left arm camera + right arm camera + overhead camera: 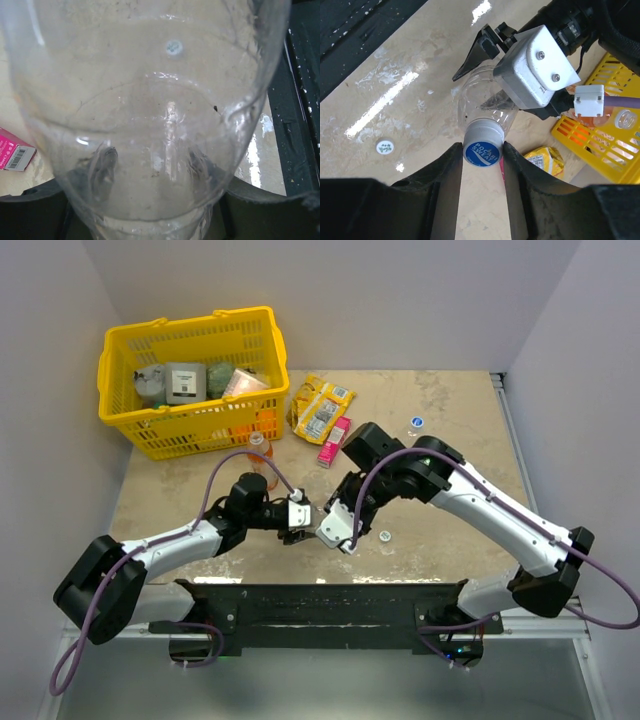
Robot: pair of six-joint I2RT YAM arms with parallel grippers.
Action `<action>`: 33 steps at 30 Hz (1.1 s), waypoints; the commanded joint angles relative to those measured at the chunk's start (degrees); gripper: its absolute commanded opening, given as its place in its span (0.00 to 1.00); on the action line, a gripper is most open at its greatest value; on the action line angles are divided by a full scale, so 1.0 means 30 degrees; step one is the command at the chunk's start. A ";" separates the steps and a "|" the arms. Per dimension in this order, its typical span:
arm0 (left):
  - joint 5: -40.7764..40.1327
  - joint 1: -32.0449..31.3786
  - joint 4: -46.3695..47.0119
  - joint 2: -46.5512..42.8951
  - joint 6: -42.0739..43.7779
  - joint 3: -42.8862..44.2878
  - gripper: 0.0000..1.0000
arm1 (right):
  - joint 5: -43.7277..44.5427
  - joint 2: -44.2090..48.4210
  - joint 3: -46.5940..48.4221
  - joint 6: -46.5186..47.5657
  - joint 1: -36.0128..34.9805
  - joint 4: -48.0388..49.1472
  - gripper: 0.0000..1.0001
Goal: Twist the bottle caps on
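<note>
My left gripper (pixel 297 519) is shut on a colourless see-through bottle (pixel 481 97), held upright low over the table. In the left wrist view the bottle (pixel 150 100) fills the frame, with my fingers (pixel 102 165) showing through it. My right gripper (pixel 482 146) is shut on a bottle cap (pixel 482 152) with a blue top. The cap sits on the bottle's neck. A whitish cap (pixel 384 536) and a blue cap (pixel 417 423) lie loose on the table. An orange drink bottle (pixel 258 453) stands by the basket without a cap.
A yellow basket (pixel 190 435) holding several items stands at the back left. A yellow snack packet (pixel 321 407) and a pink packet (pixel 335 441) lie beside it. The black table edge (pixel 320 605) runs along the front.
</note>
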State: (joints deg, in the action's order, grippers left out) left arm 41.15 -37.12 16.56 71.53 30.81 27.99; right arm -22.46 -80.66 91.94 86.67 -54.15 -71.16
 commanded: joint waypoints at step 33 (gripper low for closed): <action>-1.3310 -0.1014 0.4734 0.1089 -0.7104 0.1013 0.00 | -0.8662 -0.7156 0.2661 -2.9451 0.7034 0.2539 0.00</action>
State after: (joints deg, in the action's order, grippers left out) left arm 4.25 -40.80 19.20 74.63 12.69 26.52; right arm -44.66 -102.59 99.09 3.20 -31.57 -56.36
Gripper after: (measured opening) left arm 0.646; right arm 0.302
